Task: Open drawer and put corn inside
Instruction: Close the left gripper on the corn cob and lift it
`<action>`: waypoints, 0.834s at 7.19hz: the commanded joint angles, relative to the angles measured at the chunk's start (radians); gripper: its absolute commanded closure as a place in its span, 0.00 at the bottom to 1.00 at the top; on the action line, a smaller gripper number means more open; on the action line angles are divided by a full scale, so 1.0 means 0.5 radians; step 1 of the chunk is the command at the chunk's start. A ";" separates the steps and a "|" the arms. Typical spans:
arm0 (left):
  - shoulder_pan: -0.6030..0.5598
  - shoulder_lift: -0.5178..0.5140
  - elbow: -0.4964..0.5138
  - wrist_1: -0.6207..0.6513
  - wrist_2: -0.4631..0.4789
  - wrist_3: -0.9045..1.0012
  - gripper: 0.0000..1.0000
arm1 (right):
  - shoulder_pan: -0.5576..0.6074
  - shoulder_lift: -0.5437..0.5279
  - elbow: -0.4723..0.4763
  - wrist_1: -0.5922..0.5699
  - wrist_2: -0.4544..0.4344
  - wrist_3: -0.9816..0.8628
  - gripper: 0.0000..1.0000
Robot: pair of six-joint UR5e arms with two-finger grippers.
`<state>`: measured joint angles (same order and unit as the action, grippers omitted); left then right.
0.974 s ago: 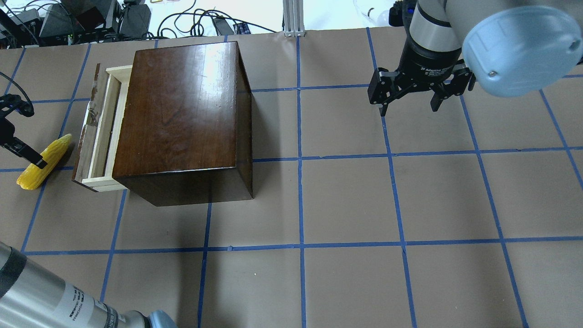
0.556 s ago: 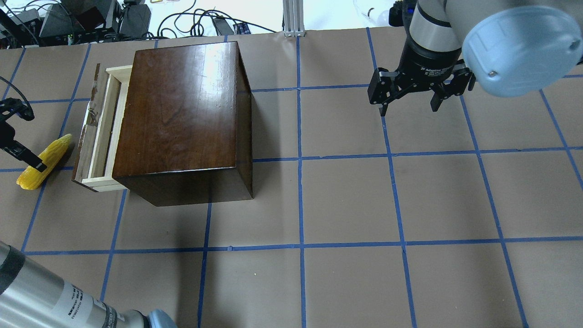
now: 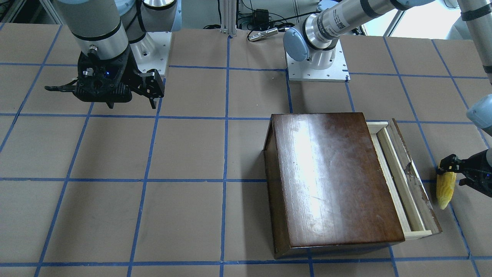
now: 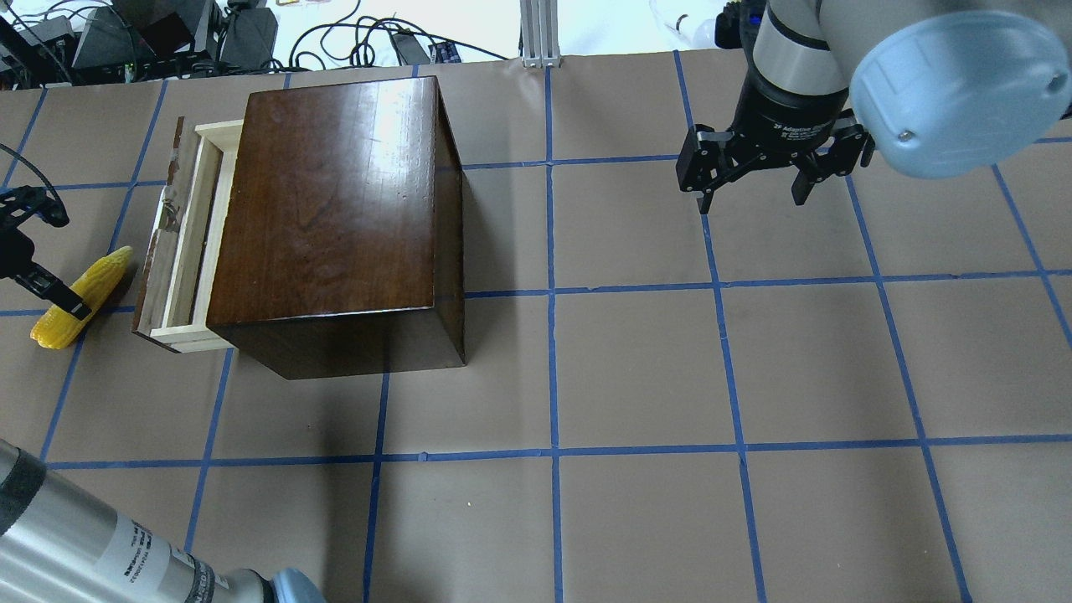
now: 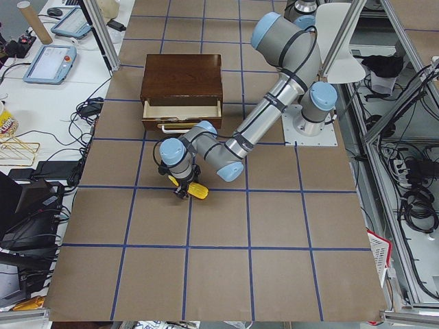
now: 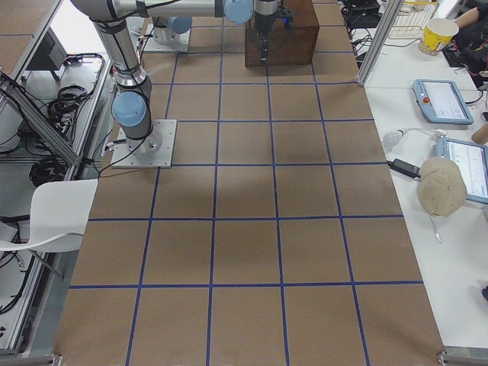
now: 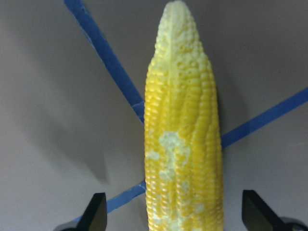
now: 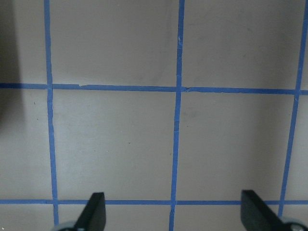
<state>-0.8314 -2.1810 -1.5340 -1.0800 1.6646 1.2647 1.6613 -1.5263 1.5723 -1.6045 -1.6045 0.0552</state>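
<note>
Corn (image 4: 99, 275): just one cob on the surface (image 4: 636, 368), wide-open left hand (image 7: 175, 214) straddling it. One drawer (image 4: 188, 243) sticking out. Right hand (image 4: 753, 201) open too, label maybe "2F Adaptive".

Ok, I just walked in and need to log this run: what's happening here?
The left gripper is down at the corn, which lies on the table beside the wooden box. Its jaws are open on either side of the cob, not closed on it. The drawer is pulled partly out, with no corn inside. The right gripper hangs open, far from both.
</note>
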 commanded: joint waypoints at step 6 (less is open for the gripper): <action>-0.030 0.094 0.012 -0.024 0.000 0.029 1.00 | 0.000 0.000 0.000 0.000 0.000 0.000 0.00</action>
<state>-0.8384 -2.1547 -1.5293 -1.0877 1.6639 1.2813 1.6613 -1.5263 1.5723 -1.6045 -1.6046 0.0553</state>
